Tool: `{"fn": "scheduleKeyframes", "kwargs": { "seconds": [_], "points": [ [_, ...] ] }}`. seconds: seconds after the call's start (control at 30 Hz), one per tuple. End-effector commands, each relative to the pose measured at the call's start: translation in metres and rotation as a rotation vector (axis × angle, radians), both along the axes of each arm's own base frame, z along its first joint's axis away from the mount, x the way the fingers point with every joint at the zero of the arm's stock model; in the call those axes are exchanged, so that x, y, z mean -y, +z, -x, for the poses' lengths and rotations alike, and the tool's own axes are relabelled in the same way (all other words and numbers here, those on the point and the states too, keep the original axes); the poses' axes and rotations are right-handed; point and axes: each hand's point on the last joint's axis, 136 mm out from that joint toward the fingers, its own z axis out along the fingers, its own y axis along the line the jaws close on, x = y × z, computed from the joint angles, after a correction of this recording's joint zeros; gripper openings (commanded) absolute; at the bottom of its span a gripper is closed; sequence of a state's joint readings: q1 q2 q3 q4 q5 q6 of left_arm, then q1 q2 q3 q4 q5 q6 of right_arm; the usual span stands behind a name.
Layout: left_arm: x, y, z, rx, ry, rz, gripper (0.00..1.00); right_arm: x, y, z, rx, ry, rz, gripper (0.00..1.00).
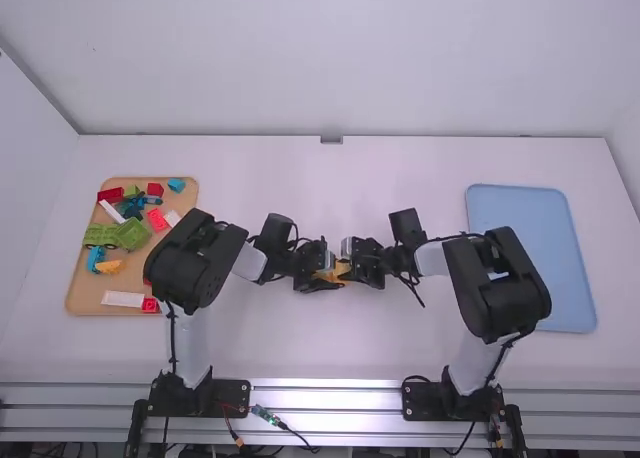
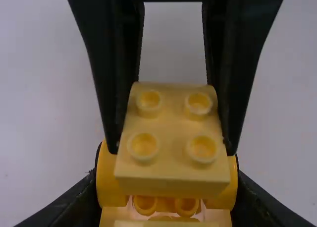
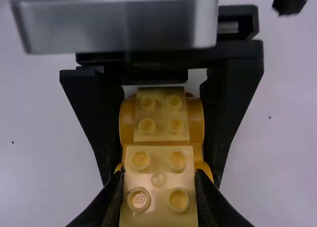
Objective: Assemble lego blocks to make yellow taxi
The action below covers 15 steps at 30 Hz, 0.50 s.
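White table (image 1: pixel 300 353) under a white wall (image 1: pixel 330 68), lit evenly. My two arms meet around mid-table, left arm reaching in from the left, right arm from the right. Blue tray (image 1: pixel 530 253) at right, flat, rounded corners, low rim. Tan tray (image 1: pixel 84 290) at left, holding mixed bricks. Biggest in it: green blocks (image 1: pixel 131 234) around the middle, right next to a green piece (image 1: pixel 98 236) at left. Long white brick (image 1: pixel 123 299) at the near side, red brick (image 1: pixel 150 306) just beside it. Orange curved piece (image 1: pixel 109 267) next to a blue piece (image 1: pixel 96 258), left of middle. Reds, teal bits (image 1: pixel 130 209) and another white brick (image 1: pixel 111 212) toward the far half; light blue brick (image 1: pixel 176 184) at the far right corner.

Taxi body (image 2: pixel 109 177) is between my grippers at mid-table: yellow-orange, rounded bulges along both sides, paler studded top. Left gripper (image 1: pixel 328 275) is clamped on its sides. Right gripper (image 1: pixel 350 269) is pinching a pale yellow brick (image 3: pixel 158 180), smooth-sided, four round studs on the face, held by two opposite sides. Brick overlaps the body in both wrist views; can't tell if it's seated on the studs.
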State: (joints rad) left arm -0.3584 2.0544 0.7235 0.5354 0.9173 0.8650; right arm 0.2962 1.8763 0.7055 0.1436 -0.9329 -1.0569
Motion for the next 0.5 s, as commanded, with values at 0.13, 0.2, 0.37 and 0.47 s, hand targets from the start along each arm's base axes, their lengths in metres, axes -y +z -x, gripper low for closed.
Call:
{"fn": "scheduleKeyframes", "kwargs": {
  "seconds": [0.13,0.2,0.37,0.47],
  "points": [
    [-0.005,-0.010,0.003,0.002,0.000,-0.026,0.53,-0.002,-0.003,0.002,-0.014,-0.003,0.013,0.00],
    [-0.005,-0.011,0.003,-0.001,0.000,-0.026,0.54,-0.004,-0.007,0.003,-0.009,0.003,0.034,0.00],
    [-0.007,-0.015,0.009,0.006,-0.023,-0.042,0.57,-0.010,-0.013,0.004,0.002,-0.001,0.080,0.00],
    [-0.008,-0.016,0.011,-0.004,-0.025,-0.046,0.55,-0.009,-0.017,0.003,0.009,-0.009,0.110,0.00]
  ]
}}
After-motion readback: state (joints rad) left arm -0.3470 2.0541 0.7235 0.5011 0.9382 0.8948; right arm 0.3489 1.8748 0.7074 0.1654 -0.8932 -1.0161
